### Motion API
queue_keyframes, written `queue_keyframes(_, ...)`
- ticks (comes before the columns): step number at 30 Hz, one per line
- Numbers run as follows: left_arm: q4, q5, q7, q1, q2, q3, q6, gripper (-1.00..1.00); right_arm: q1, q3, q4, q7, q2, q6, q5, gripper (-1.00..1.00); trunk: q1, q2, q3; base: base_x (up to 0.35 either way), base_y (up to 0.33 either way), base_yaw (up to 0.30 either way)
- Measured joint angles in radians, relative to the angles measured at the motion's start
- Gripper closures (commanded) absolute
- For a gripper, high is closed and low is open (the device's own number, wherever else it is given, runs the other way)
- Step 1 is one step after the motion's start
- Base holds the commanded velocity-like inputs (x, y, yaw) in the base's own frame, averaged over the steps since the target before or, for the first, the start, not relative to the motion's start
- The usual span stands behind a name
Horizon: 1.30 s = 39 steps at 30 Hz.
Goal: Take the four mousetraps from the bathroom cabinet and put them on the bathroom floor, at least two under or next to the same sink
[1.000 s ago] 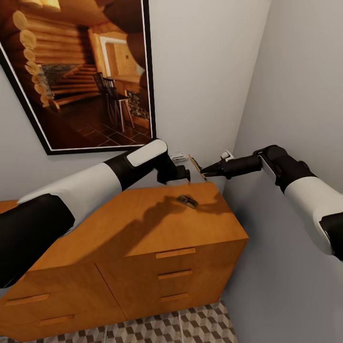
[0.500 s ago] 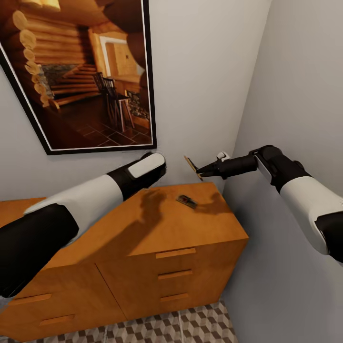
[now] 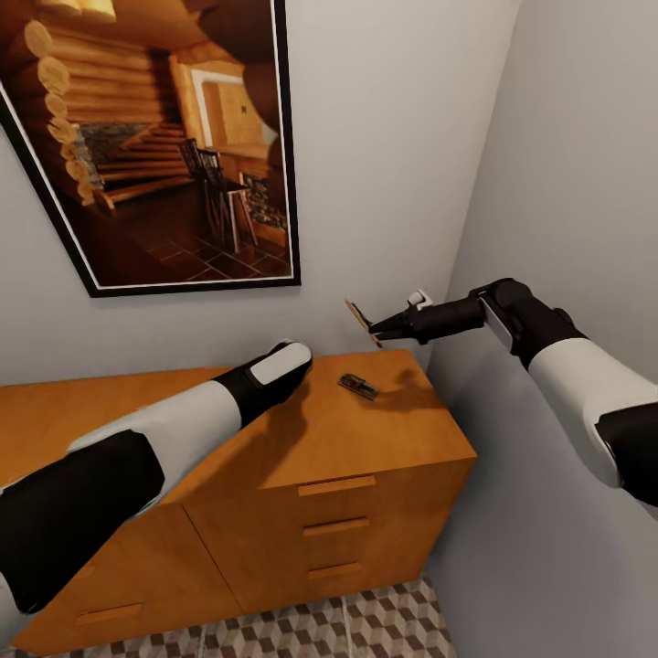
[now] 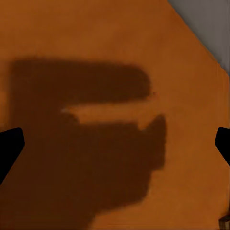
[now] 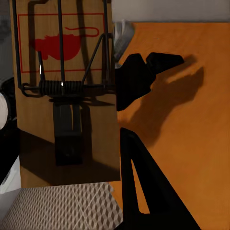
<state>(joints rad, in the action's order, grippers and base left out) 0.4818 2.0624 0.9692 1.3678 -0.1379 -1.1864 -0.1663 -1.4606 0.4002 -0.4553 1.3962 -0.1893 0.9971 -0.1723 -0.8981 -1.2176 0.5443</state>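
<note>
- The right gripper (image 3: 377, 331) pinches one mousetrap (image 3: 362, 322) by its edge, held in the air above the cabinet (image 3: 302, 457) near the corner.
- Carry it slowly and level; the grip looks thin, so a swing could slip it.
- A second mousetrap (image 3: 358, 386) lies on the cabinet top.
- The left gripper's (image 4: 115, 143) fingers are spread wide over bare wood, holding nothing.
- Lower the held trap onto the patterned bathroom floor (image 3: 366, 626).

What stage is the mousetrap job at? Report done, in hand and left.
Done: nothing seen on the bathroom floor yet. In hand: the right gripper holds one mousetrap lifted above the cabinet. Left: another mousetrap lies on the cabinet top; the left gripper hangs open over bare wood. The other two traps' whereabouts are unknown.
</note>
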Motion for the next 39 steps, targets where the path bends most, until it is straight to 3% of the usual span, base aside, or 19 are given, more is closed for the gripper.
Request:
queue_keyframes(2,-0.020,0.000,0.008,-0.019,-0.007,0.000,-0.079,-1.00,0.000,0.000,0.000,-0.001,0.001,0.000,0.000,1.00,0.000,0.000,0.000,0.000,0.000,0.000)
queue_keyframes(4,-0.013,-0.007,0.036,-0.021,-0.010,-0.003,-0.110,-1.00,0.000,0.000,0.000,-0.001,0.001,0.000,0.000,1.00,0.000,0.000,0.000,0.000,0.000,0.000)
queue_keyframes(8,-0.028,-0.013,0.139,-0.013,-0.017,-0.008,-0.138,-1.00,0.000,0.000,0.000,-0.001,0.001,0.000,-0.001,1.00,0.000,0.000,0.000,0.000,0.000,0.000)
queue_keyframes(12,0.006,-0.024,0.182,-0.021,-0.020,-0.011,-0.148,-1.00,0.000,0.000,0.000,-0.001,0.001,0.000,-0.001,1.00,0.000,0.000,0.000,0.000,0.000,0.000)
queue_keyframes(14,0.032,-0.052,0.189,-0.033,-0.021,-0.010,-0.151,-1.00,0.000,0.000,0.001,-0.001,0.001,0.000,0.000,1.00,0.000,0.000,0.000,0.000,0.000,0.000)
queue_keyframes(19,0.093,-0.004,0.198,-0.037,-0.024,-0.004,-0.151,-1.00,0.000,0.000,0.001,-0.002,0.001,0.000,0.000,1.00,0.000,0.000,0.000,0.000,0.000,0.000)
queue_keyframes(28,0.137,-0.004,0.199,-0.037,-0.025,-0.004,-0.153,-1.00,0.000,0.000,0.002,-0.003,0.001,0.000,0.000,1.00,0.000,0.000,0.000,-0.002,-0.008,0.000)
queue_keyframes(39,0.158,-0.004,0.191,-0.037,-0.023,-0.002,-0.154,-1.00,0.000,0.000,0.002,-0.003,0.012,0.001,0.000,1.00,0.000,0.000,0.000,-0.027,-0.164,0.000)
